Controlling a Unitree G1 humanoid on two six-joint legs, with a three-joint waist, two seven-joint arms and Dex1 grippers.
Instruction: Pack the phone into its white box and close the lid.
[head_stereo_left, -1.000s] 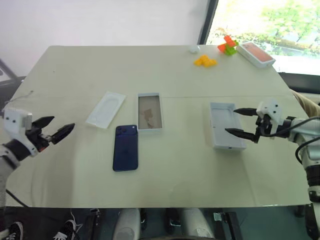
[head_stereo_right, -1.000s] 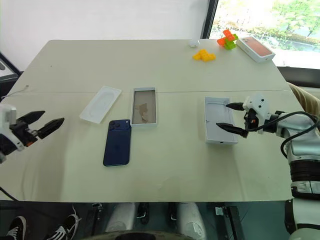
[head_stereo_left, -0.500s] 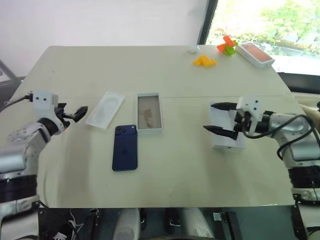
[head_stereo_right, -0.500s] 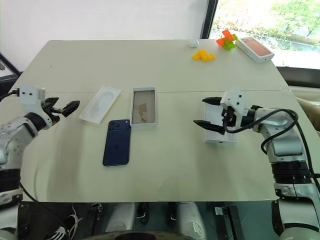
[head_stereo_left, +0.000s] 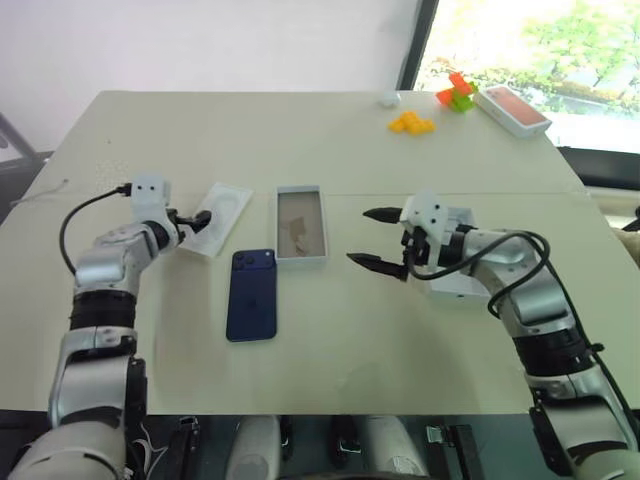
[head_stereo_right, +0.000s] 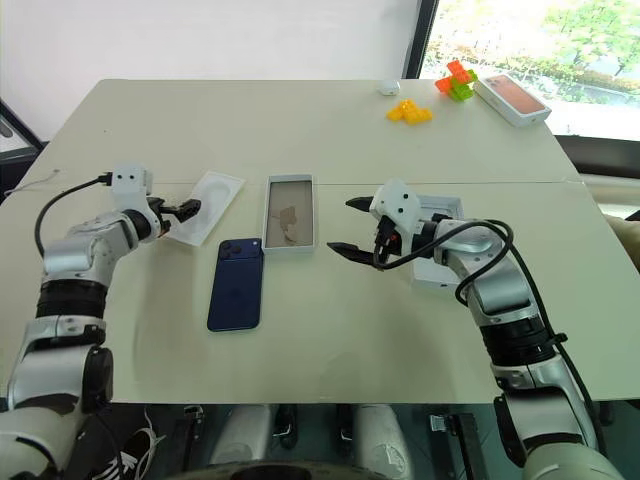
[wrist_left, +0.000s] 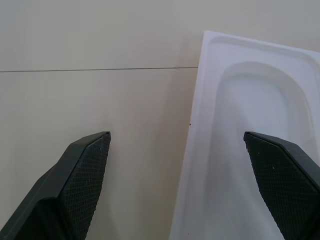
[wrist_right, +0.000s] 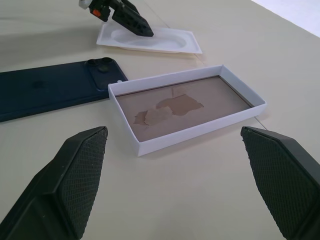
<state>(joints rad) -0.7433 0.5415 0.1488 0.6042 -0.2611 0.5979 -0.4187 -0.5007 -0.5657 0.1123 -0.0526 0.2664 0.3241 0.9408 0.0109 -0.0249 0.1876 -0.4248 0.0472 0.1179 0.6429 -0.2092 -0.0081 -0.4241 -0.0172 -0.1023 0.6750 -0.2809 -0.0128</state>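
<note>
Now the phone (head_stereo_left: 251, 294) lies flat on the worktop (head_stereo_left: 300, 140), between the 2 pincers, its long axis running toward and away from the robot, camera cluster at the far end. The white box (head_stereo_left: 300, 224) lies just beside that end, parallel. The left pincer (head_stereo_left: 193, 220), wide open and empty, hovers at the white insert (head_stereo_left: 215, 217). The right pincer (head_stereo_left: 379, 238), also wide open and empty, points toward the box; the lid (head_stereo_left: 455, 280) lies behind it.

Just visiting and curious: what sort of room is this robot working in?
Probably a lab or test room rather than a home: a big plain table by a window, with practice props laid out, such as a phone, its white box and coloured blocks.
</note>
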